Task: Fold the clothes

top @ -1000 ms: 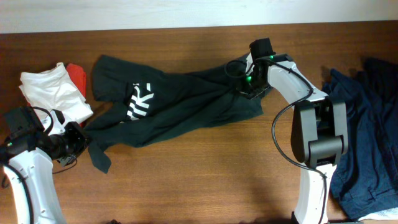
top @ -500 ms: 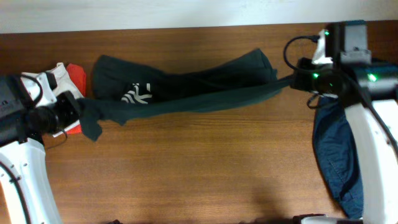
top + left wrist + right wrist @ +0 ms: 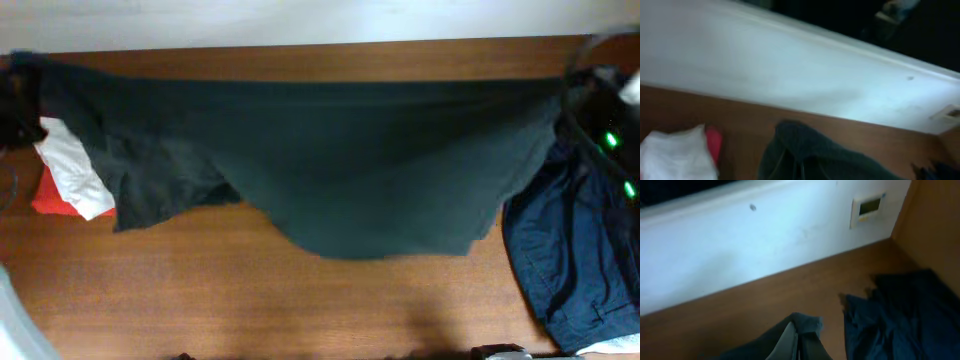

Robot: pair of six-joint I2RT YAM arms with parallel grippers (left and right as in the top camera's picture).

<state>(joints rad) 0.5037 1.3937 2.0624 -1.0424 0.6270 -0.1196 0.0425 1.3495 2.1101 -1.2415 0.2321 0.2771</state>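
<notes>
Now | T-shirt (image 3: 360, 170) stretched taut, aloft | left jaws pinch one end | right jaws pinch the other

No text or label can be read

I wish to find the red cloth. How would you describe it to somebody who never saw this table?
Look at the left end of the wooden table, where the big dark-green T-shirt stretched across it ends. A white cloth lies there, and the red cloth shows beside it, the only bright-coloured piece.
</notes>
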